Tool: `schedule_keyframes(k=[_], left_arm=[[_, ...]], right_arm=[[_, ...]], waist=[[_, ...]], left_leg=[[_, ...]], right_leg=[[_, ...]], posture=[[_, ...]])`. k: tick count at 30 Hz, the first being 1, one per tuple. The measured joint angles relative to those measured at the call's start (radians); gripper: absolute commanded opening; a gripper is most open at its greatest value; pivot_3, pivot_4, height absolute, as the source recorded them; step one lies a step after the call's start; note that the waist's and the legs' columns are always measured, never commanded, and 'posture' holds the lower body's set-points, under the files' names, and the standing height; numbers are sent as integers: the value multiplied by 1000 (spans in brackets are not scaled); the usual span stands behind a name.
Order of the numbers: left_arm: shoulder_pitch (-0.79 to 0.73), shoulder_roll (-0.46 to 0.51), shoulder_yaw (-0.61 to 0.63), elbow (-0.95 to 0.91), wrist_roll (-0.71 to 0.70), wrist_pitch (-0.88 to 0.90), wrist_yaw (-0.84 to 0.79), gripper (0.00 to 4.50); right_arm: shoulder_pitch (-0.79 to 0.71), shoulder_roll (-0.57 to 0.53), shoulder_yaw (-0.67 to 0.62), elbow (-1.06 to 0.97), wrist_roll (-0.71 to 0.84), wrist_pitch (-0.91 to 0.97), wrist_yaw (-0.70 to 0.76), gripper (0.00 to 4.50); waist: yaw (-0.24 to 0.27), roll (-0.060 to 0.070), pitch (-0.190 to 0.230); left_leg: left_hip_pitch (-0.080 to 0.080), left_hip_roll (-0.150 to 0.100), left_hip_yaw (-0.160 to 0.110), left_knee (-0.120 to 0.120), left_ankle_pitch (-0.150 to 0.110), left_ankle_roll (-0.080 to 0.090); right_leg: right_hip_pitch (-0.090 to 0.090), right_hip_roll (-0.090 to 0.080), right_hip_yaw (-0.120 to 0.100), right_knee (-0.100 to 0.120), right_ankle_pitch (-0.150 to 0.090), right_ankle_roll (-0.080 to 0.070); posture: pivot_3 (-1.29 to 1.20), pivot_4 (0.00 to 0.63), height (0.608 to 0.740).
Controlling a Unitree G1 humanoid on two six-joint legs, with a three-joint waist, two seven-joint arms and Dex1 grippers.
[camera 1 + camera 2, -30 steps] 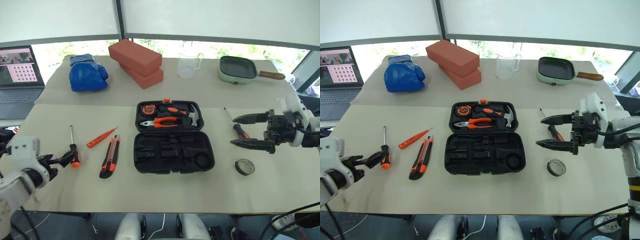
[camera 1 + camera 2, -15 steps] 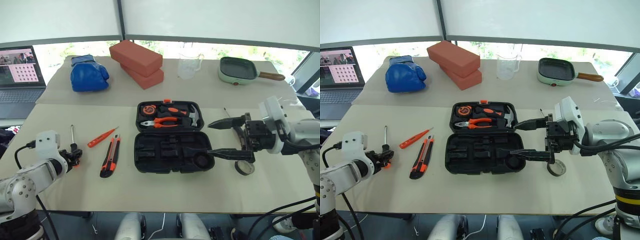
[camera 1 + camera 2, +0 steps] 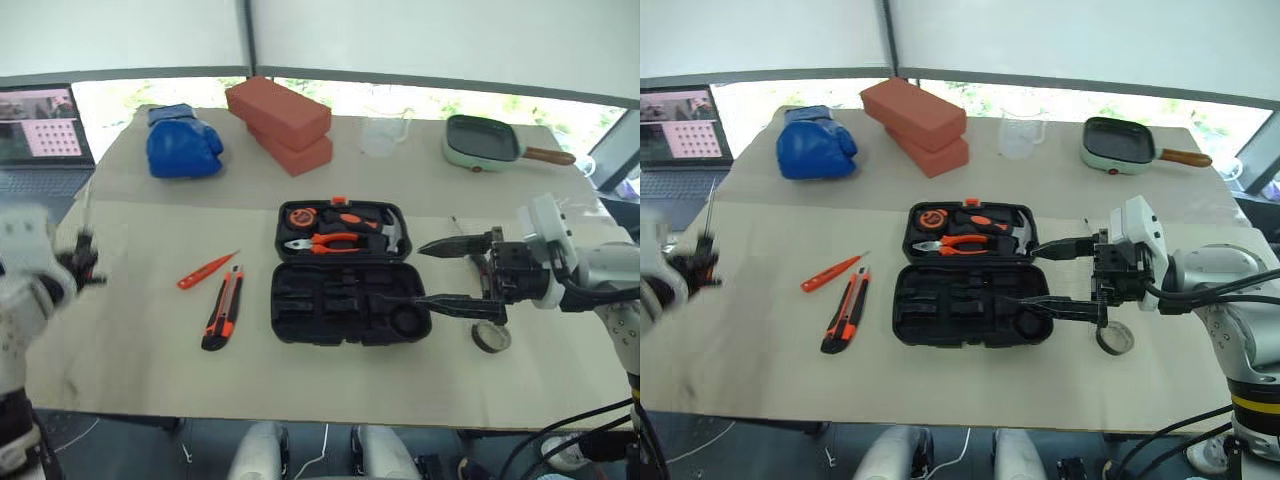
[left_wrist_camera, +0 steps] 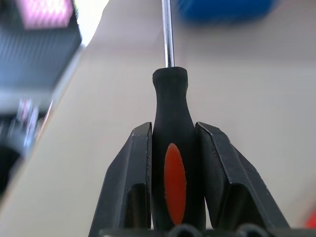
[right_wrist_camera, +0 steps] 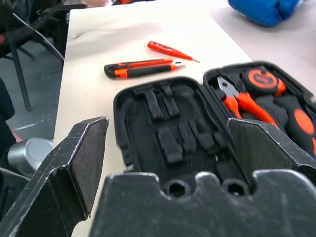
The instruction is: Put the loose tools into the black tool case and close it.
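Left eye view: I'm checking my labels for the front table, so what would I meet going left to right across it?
Left gripper with the screwdriver → red tester screwdriver → utility knife → black tool case → right gripper → tape roll.

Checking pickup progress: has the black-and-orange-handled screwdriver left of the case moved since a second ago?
Yes. The screwdriver, clamped in the left gripper, is lifted away from the red tester screwdriver.

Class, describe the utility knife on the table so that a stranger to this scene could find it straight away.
Start at the open black moulded plastic tool case mid-table. To its left, two tools lie apart on the beige table. The orange-and-black utility knife is the broader, flat-bodied one nearer the table's front edge; the slim red tester screwdriver beside it is thin and pointed.
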Motion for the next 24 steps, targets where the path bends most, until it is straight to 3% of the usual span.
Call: schedule_keyframes(k=[6, 11, 16, 24], left_arm=[[-188, 8, -413, 41, 63, -254, -480, 863], [-362, -119, -657, 205, 210, -420, -700, 863], [-484, -267, -795, 395, 344, -550, -804, 863], [-535, -369, -863, 577, 502, -604, -816, 863]], right_arm=[[106, -3, -75, -20, -1, 1, -50, 4500], [256, -9, -190, -76, -2, 4, -101, 4500], [394, 3, -306, -158, 0, 16, -160, 4500], [495, 40, -394, -256, 34, 40, -246, 4500]], waist=[[-10, 1, 0], [-13, 1, 0], [-11, 2, 0], [-18, 2, 1]], left_leg=[[-3, 1, 8, 0, -1, 5], [-8, 2, 10, 2, -1, 5], [-10, 1, 8, 8, -1, 6], [-13, 2, -2, 16, -3, 9]], right_leg=[[-2, 1, -3, -7, 5, 2], [-3, 7, -6, -7, 5, 2], [-2, 6, -6, -6, 5, 5], [-2, 7, -6, -4, 5, 8]], posture=[[0, 150, 738], [0, 150, 738], [0, 150, 738], [0, 150, 738]])
